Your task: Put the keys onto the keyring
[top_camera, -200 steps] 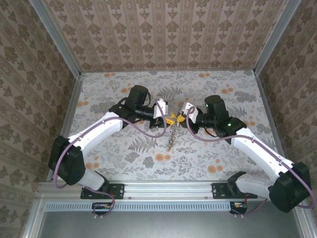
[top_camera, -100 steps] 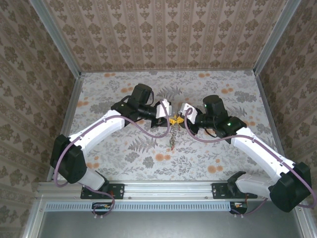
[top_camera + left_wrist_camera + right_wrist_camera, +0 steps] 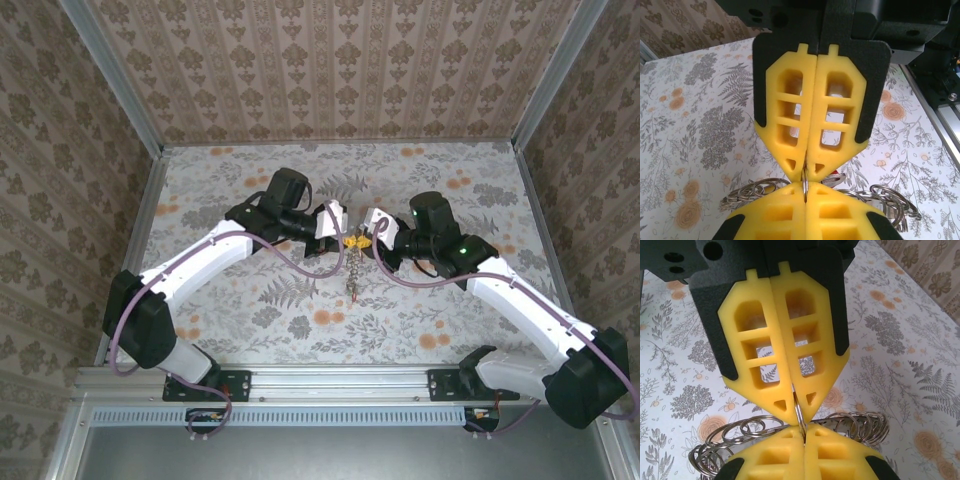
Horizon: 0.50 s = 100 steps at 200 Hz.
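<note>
The left pincer (image 3: 805,172) was pressed together, its yellow fingertips (image 3: 790,162) pinching one thin wire loop of the keyring (image 3: 752,192). Tip to tip against it came the right pincer (image 3: 798,415), also pressed shut on a thin loop of the same keyring (image 3: 727,440). In both wrist views the arm's own yellow fingers filled the bottom edge, and the silvery rings fanned out to the left and right just under the meeting point. A small reddish piece (image 3: 836,176) sat just behind the right fingertips, too little of it in view to say what it was.

From above, the left pincer (image 3: 344,242) and right pincer (image 3: 358,241) met nose to nose over the middle of the table (image 3: 250,310), between the far wall and the near rail. The keyring (image 3: 351,275) trailed from that point as a narrow strand toward the near edge; whether its lower end touched the flowered tabletop could not be told. Both arms reached in from their bases at the near corners.
</note>
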Motion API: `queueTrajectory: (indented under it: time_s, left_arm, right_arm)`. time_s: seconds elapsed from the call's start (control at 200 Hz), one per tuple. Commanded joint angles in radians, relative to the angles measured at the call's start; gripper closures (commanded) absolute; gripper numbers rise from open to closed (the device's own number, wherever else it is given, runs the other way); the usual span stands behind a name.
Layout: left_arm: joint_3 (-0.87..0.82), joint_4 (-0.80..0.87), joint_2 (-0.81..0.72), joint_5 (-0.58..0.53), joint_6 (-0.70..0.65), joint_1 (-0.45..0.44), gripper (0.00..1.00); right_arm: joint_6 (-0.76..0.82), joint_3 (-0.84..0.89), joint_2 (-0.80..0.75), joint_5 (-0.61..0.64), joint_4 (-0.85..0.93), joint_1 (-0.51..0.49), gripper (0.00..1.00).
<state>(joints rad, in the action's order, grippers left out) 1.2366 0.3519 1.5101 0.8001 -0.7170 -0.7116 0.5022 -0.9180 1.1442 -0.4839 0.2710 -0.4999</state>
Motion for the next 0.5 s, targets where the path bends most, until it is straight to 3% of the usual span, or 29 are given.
queueTrajectory:
  time_s: [0.0,0.2,0.495]
  left_arm:
    - [-0.036,-0.146,-0.015,0.121,0.086,0.015,1.0]
    - [-0.093,-0.29,-0.033,0.229,0.159,0.031,1.0]
    - [-0.158,-0.463,-0.044,0.285,0.262,0.044,1.0]
  right_arm:
    - [-0.009,0.053,-0.024,-0.012,-0.117,0.007,0.91]
    - [-0.084,0.111,0.012,-0.081,-0.236,0.031,0.87]
    - [-0.137,0.149,0.028,-0.127,-0.343,0.064,0.84]
